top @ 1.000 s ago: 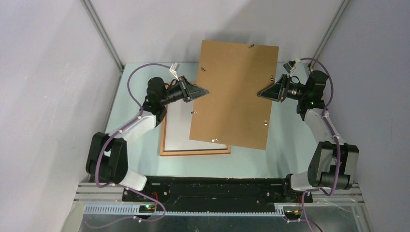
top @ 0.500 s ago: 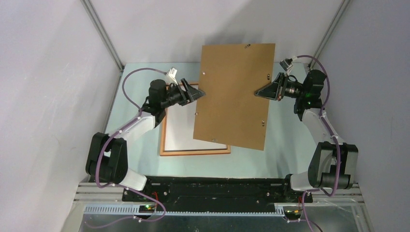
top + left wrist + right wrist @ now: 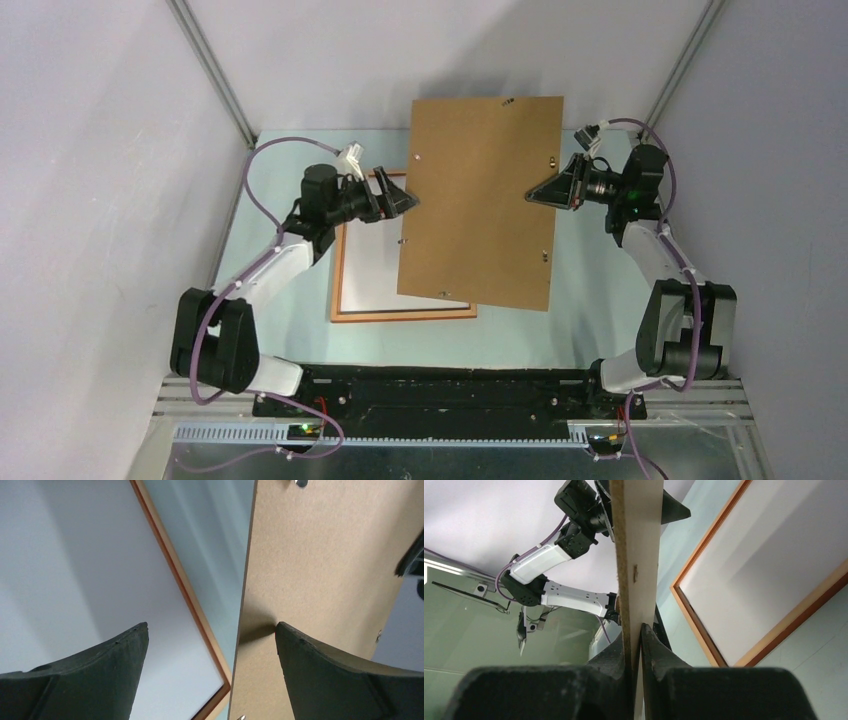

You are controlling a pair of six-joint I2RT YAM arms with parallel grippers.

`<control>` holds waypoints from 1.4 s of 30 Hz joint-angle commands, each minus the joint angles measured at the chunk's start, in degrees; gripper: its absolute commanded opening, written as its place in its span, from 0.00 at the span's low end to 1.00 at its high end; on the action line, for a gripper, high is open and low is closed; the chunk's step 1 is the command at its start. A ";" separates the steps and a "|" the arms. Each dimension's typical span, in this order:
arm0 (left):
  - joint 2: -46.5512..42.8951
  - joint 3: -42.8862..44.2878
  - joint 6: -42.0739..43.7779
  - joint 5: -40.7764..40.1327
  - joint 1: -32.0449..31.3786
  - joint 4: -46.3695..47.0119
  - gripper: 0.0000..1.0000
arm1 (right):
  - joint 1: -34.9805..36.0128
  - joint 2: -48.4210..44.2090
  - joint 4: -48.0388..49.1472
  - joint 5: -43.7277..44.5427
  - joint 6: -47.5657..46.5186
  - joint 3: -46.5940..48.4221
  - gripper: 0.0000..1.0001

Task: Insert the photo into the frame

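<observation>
From the top view, I see the right gripper (image 3: pixel 530 195) pinching the right edge of the brown backing board (image 3: pixel 480 200) and holding it up, tilted, over the table (image 3: pixel 590 290). The left gripper (image 3: pixel 402 192) sits at the board's left edge with its jaws spread wide, holding nothing. The frame (image 3: pixel 400 315) lies flat under the board, partly hidden. A white sheet fills it. I think that is the photo (image 3: pixel 370 270), back side up, but I cannot be sure.

In the left wrist view, the board's thin edge runs between my two open fingers (image 3: pixel 115 665). One side of the frame (image 3: pixel 175 570) slants below.

In the right wrist view, the jaws are pressed tight on the board, seen edge-on (image 3: pixel 636 540).

I think this is the step of putting the back on. Next, the board needs to be lined up square with the frame and laid down gently, so it does not slip.

The table is pale blue-green and smooth. The walls (image 3: pixel 100 150) are plain grey.
</observation>
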 commanded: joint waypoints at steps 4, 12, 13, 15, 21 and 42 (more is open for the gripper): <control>-4.18 2.57 13.15 2.15 0.43 -12.53 1.00 | -0.38 1.28 10.78 -2.93 6.08 1.96 0.00; -6.84 2.36 16.92 3.07 -2.46 -17.92 1.00 | -0.71 2.92 11.99 -1.71 6.32 1.96 0.00; -7.14 2.42 17.67 2.94 -2.90 -18.37 1.00 | -0.71 3.12 12.37 -1.69 6.65 2.03 0.00; -7.62 2.54 18.51 2.18 -4.30 -18.90 1.00 | -0.69 3.29 12.59 -1.65 6.79 1.97 0.00; -7.58 4.66 20.31 0.84 -7.57 -21.26 0.99 | -1.17 3.51 11.93 -1.70 6.19 2.01 0.00; -7.25 9.80 28.48 -10.61 -16.65 -32.09 0.97 | -2.29 3.75 1.87 0.90 -2.03 3.50 0.00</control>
